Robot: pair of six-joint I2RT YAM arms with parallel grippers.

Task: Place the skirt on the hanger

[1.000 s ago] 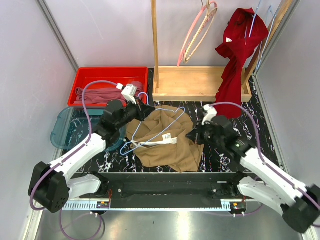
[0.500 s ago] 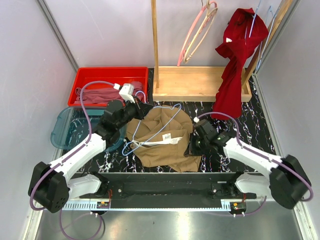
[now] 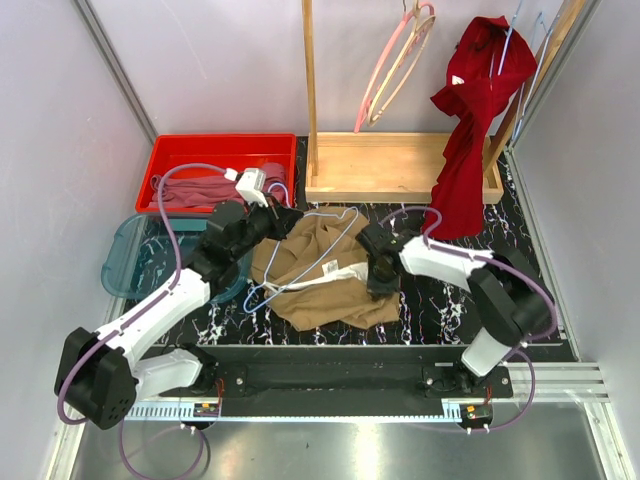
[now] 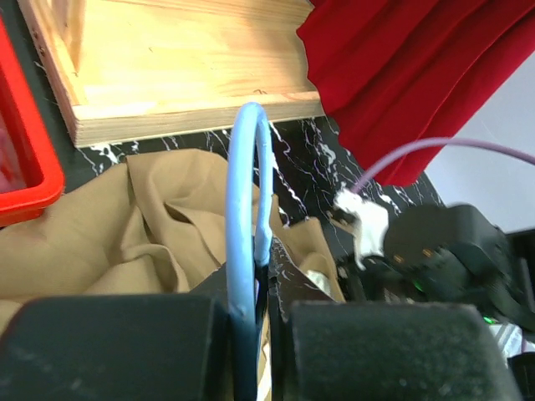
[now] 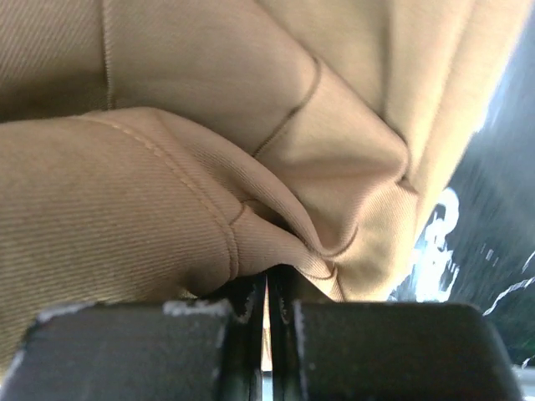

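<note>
The tan skirt [image 3: 325, 295] lies crumpled on the black marbled table between the two arms. A thin light-blue hanger [image 3: 322, 268] lies across it, its hook toward the left arm. My left gripper [image 3: 288, 223] is shut on the hook end of the hanger [image 4: 247, 167], whose wire loop runs out from between the fingers of the left gripper [image 4: 263, 280]. My right gripper [image 3: 376, 276] sits at the skirt's right edge. In the right wrist view the right gripper [image 5: 267, 280] is shut, and a fold of the skirt [image 5: 167, 167] bunches at its tips.
A red bin [image 3: 200, 148] with mauve cloth [image 3: 200, 188] and a teal tray [image 3: 122, 250] stand at the left. At the back a wooden rack base [image 3: 400, 172] has a post [image 3: 310, 90]; a pink hanger [image 3: 392, 70] and a dark red garment [image 3: 475, 120] hang there.
My right arm has turned and its gripper has come down onto the skirt's right edge. The left gripper has stayed on the hanger hook.
</note>
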